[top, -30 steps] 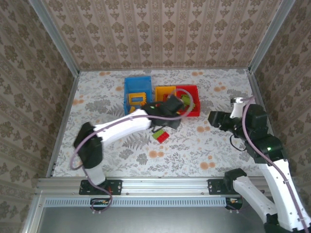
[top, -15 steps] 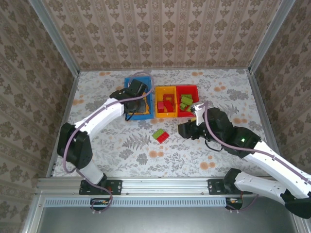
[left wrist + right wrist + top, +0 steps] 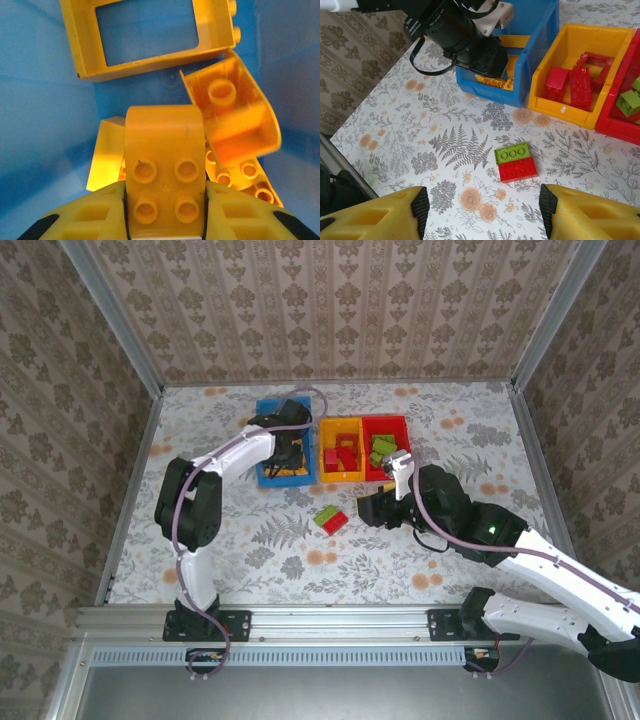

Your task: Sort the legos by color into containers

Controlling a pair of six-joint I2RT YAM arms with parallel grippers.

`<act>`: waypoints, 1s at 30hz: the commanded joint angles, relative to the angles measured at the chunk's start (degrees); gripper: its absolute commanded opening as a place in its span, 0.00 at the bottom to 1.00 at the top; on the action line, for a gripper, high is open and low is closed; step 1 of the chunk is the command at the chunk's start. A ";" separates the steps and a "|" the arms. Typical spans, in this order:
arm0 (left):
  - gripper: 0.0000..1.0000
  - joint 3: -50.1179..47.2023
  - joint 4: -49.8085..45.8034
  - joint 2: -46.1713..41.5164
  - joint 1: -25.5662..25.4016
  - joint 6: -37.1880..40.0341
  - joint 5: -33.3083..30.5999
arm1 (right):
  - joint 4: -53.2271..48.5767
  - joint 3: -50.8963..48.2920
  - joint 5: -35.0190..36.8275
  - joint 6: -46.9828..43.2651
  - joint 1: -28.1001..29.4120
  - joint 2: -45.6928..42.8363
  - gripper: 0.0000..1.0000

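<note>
Three open bins stand in a row at the far middle of the flower-patterned table (image 3: 450, 420): the larger blue bin (image 3: 262, 440) on the left, the yellow-orange bin (image 3: 340, 421) touching it, and the red bin (image 3: 385, 420) on the right. The left gripper (image 3: 165, 207) reaches down into the blue bin, its jaws clamped on a four-stud yellow brick (image 3: 165, 145) with a rounded far end. On the bin floor beyond that brick lies the yellow open frame (image 3: 150, 61), beside it a hollow curved yellow piece (image 3: 235, 120) turned underside up, with a studded yellow plate (image 3: 245, 175) below it and another yellow block (image 3: 107, 155) to the left. Several red bricks (image 3: 575, 82) lie in the yellow-orange bin, and green bricks (image 3: 630, 102) in the red bin. On the bare table just in front of the bins, a green brick (image 3: 512, 152) and a red brick (image 3: 518, 170) lie flat, side by side and touching. The right gripper (image 3: 482, 220) hovers over the table near this pair, its yellow fingers (image 3: 375, 215) spread wide apart and holding nothing.
</note>
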 commanded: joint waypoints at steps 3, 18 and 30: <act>0.48 2.87 -0.21 1.55 0.04 2.24 1.54 | 1.10 -0.65 1.59 0.92 0.47 0.73 0.64; 0.70 0.28 -0.85 -10.84 -2.31 0.26 -3.84 | 1.90 -5.24 1.31 2.17 0.94 3.08 0.66; 0.74 -22.54 6.48 -38.00 -12.69 -7.88 -5.41 | 2.51 -5.24 12.46 19.66 8.36 18.80 0.64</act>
